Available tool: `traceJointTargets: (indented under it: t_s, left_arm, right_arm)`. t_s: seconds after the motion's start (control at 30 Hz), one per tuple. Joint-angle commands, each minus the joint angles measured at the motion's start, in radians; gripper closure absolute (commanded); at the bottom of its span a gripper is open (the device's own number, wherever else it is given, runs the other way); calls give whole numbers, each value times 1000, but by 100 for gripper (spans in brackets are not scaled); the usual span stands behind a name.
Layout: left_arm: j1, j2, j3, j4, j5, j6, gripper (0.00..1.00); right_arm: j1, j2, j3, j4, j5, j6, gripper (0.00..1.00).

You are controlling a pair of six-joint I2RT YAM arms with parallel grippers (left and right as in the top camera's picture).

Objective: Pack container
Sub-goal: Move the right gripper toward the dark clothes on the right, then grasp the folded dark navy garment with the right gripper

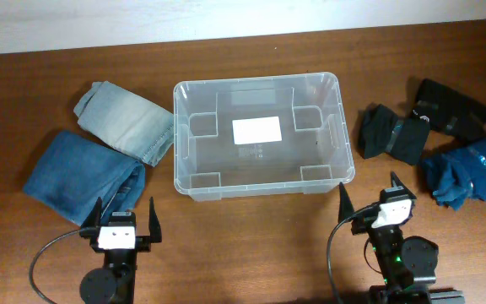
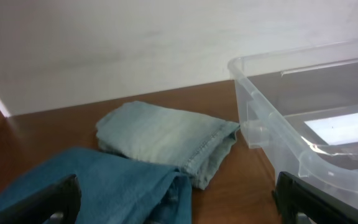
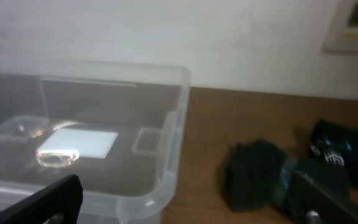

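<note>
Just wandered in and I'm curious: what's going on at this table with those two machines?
Two robot arms appear ready to pack clothes into the clear container, but nothing is in it yet except its white label. The left tool and right tool sit open and empty near the table's front edge. Light jeans and dark jeans lie left of the container. A black garment, another black garment and a blue garment lie to its right.
</note>
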Motion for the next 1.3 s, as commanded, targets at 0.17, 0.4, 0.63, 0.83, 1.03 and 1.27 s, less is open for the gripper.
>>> traceJointTargets:
  t_s: [0.17,0.4,0.63,0.83,1.03,1.27]
  left_arm:
    - [-3,117,205,-132,-6,-27,0]
    - [-3,533,498,-208,-4,-32,1]
    - [-3,811,736,-359,38,-31,1]
    - [-3,833,744,-359,38,-31,1]
    - [-3,834,744,-359,38,-31,1]
    - [-3,839,744,-360,38,-31,1]
  right_arm:
    - [6,295,365,-218,210,91,2]
    - [6,913,852,-539,101,104,2]
    - [-266,1155,1114,-788,96,275,2]
    - [-787,1232,1112,-853,-59,276,2]
    - [-1057,1463,1112,-803,-234,253,2]
    - [-1079,1735,1112,-645,-397,169,2]
